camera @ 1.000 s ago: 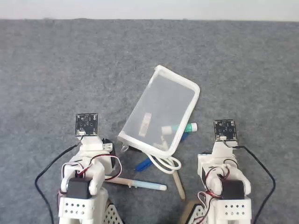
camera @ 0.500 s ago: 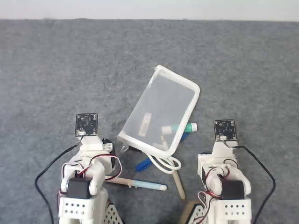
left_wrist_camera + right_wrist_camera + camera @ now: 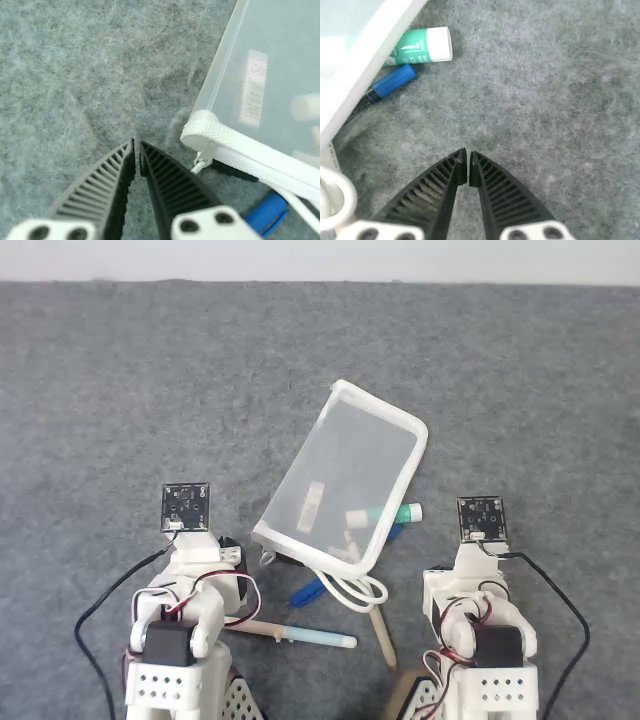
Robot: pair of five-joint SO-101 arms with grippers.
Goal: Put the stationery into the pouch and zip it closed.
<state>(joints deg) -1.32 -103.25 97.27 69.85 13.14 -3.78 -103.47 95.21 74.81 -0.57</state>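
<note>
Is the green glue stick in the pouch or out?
Out. The glue stick lies on the mat, its end tucked under the pouch's white edge.

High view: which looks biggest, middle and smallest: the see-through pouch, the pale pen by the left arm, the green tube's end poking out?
1. pouch, largest by far.
2. pale pen, long but thin.
3. green tube, smallest; part of it is hidden by the pouch, so its full size is unsure.

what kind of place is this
Probably a tabletop robot practice setup: a small left arm and right arm side by side on a grey felt-like mat, with a translucent pouch and a blue pen laid out before them.
</note>
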